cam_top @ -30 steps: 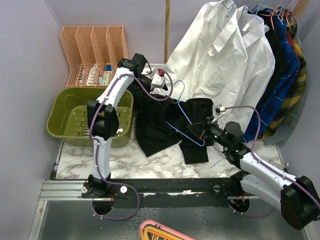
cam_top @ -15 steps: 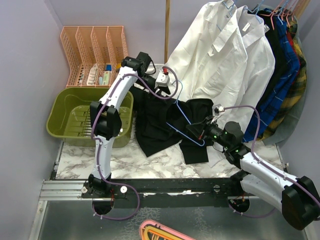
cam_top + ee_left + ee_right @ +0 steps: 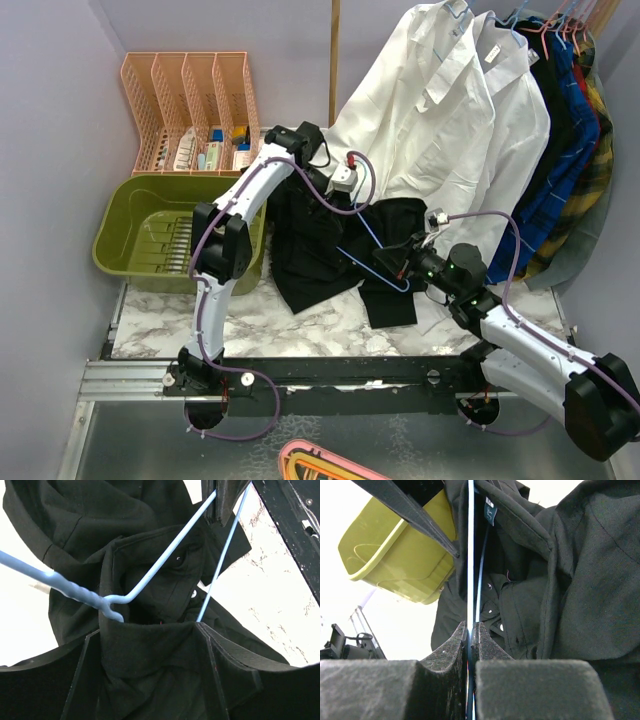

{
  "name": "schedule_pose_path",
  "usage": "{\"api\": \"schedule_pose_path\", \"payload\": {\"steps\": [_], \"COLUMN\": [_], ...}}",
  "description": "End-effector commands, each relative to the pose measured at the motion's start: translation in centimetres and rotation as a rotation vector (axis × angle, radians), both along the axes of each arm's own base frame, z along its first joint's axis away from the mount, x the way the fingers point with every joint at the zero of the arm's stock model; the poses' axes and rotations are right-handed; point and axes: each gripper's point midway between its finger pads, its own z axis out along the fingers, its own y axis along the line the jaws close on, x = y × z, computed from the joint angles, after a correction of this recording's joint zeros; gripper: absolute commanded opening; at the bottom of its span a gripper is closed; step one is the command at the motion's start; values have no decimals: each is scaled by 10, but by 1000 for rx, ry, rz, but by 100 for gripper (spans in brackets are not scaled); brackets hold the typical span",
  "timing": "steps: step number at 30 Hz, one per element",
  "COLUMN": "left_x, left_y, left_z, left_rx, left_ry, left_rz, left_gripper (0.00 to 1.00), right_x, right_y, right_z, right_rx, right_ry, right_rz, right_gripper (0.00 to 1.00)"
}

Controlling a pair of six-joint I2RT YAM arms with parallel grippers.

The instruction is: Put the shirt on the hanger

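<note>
The black shirt (image 3: 305,255) lies crumpled on the marble table, with its top lifted. My left gripper (image 3: 335,190) is closing on a fold of the shirt near the collar (image 3: 150,675) at the back. The light-blue wire hanger (image 3: 368,228) slants across the shirt, and its hook end is near my left gripper. In the left wrist view the hanger (image 3: 155,572) runs partly into the shirt's opening. My right gripper (image 3: 393,265) is shut on the hanger's upper wire. Pale buttons show on the shirt (image 3: 580,580).
An olive-green basin (image 3: 120,215) stands at the left, with a pink slotted organizer (image 3: 190,95) behind it. White shirts (image 3: 450,110) and blue plaid garments (image 3: 570,150) hang at the back right. A wooden pole (image 3: 333,60) stands at the back.
My left arm has swung to the right, toward the hanger's hook. My right gripper and the hanger have stayed in place.
</note>
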Motion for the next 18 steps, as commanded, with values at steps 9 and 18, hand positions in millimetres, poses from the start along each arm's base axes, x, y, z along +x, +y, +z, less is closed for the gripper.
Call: {"api": "schedule_pose_path", "payload": {"steps": [9,18], "left_x": [-7,-27], "left_y": [-8,-9], "left_z": [15,29], "left_rx": [-47,-125], "left_ry": [29,57], "left_rz": [-9,-36], "left_gripper": [37,0], "right_x": [3,4], "right_y": [-1,-1], "right_z": [10,16], "right_rx": [3,17], "right_ry": [-57,-65], "right_rz": [-17,-23], "right_gripper": [1,1]}}
